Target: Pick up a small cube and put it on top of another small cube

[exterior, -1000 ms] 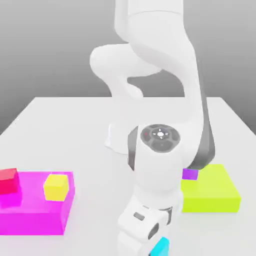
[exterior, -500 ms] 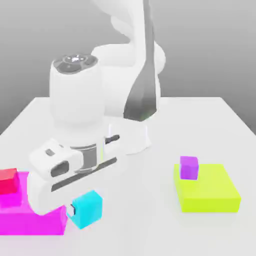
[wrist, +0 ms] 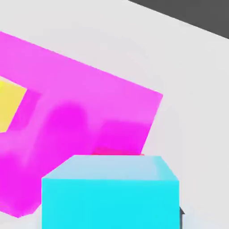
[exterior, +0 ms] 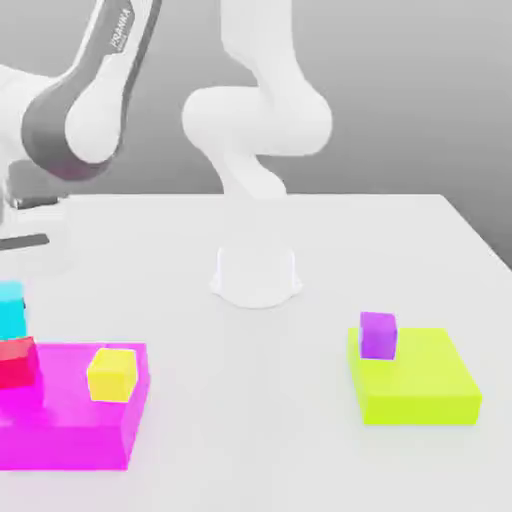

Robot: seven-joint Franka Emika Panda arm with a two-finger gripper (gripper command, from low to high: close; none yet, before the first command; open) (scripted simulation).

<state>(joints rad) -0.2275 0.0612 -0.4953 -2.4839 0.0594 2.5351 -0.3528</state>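
The small cyan cube (exterior: 10, 310) hangs at the exterior view's far left edge, directly above the small red cube (exterior: 17, 362). Its lower edge meets the red cube's top in that view; I cannot tell whether they touch. My gripper (exterior: 7, 288) is at that same edge, shut on the cyan cube, with the arm swung over to that side. In the hand view the cyan cube (wrist: 110, 192) is very close, and a thin strip of the red cube (wrist: 117, 153) peeks out just past it. The red cube sits on the big magenta block (exterior: 70, 425).
A yellow cube (exterior: 111, 373) also stands on the magenta block, to the red cube's right in the exterior view. At the exterior view's right a purple cube (exterior: 377, 334) rests on a lime-green block (exterior: 420, 385). The arm's base (exterior: 256, 275) stands mid-table.
The arm swept from the front of the table to the exterior view's left, carrying the cyan cube up and over the magenta block to above the red cube.
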